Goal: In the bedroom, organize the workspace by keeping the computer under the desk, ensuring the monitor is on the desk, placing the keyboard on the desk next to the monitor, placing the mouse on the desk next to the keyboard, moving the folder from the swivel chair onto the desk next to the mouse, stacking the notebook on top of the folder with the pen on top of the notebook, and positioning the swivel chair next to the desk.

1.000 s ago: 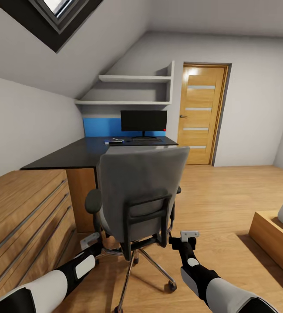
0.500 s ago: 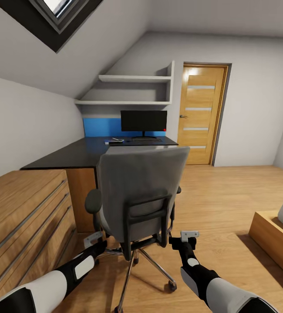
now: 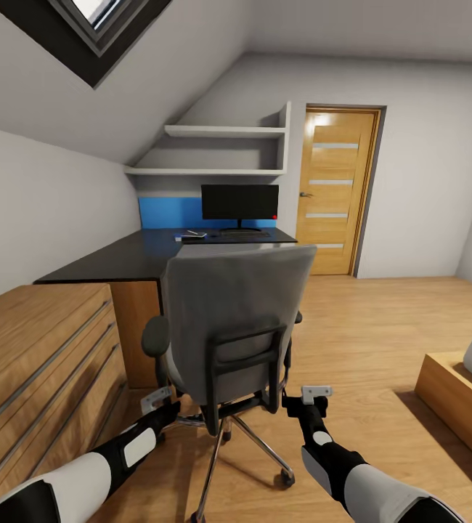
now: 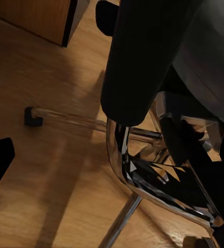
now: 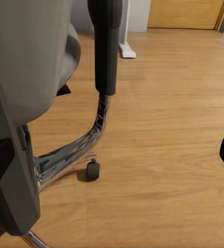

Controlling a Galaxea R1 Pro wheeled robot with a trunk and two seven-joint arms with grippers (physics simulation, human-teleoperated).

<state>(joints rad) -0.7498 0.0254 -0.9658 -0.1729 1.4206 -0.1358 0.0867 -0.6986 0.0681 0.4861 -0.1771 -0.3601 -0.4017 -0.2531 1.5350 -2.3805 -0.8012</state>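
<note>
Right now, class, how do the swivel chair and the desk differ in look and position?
The swivel chair is grey upholstery on a chrome castor base; the desk has a flat glossy black top. The chair stands near the robot with its back turned to it, the desk behind it along the wall. Both stand on the wood floor.

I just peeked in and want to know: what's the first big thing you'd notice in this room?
The grey swivel chair stands right in the middle, its back toward the robot, with the left gripper and right gripper low at either side of it. Behind it sits the black desk with the monitor at its far end.
</note>
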